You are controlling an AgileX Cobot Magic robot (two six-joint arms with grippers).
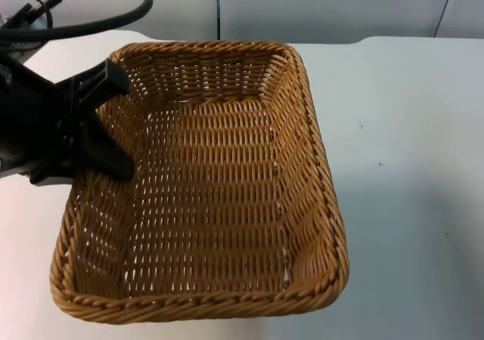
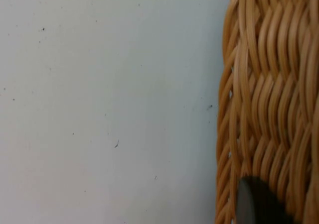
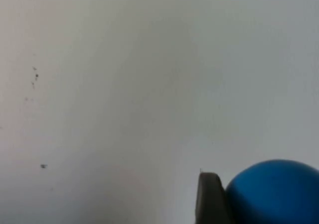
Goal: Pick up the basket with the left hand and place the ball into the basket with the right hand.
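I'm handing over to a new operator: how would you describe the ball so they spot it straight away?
Start from the white table as the right wrist view shows it. Against one black fingertip of the right gripper sits the ball, round, smooth and plain blue. The only other thing around is the tan wicker basket, held at its rim by the left gripper.

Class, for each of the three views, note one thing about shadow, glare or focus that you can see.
Top view: the basket throws a soft shadow onto the table at its right, no glare. Left wrist view: the basket's weave is sharp, the left gripper's fingertip a dark blur. Right wrist view: the blue ball has a fuzzy edge; even light.
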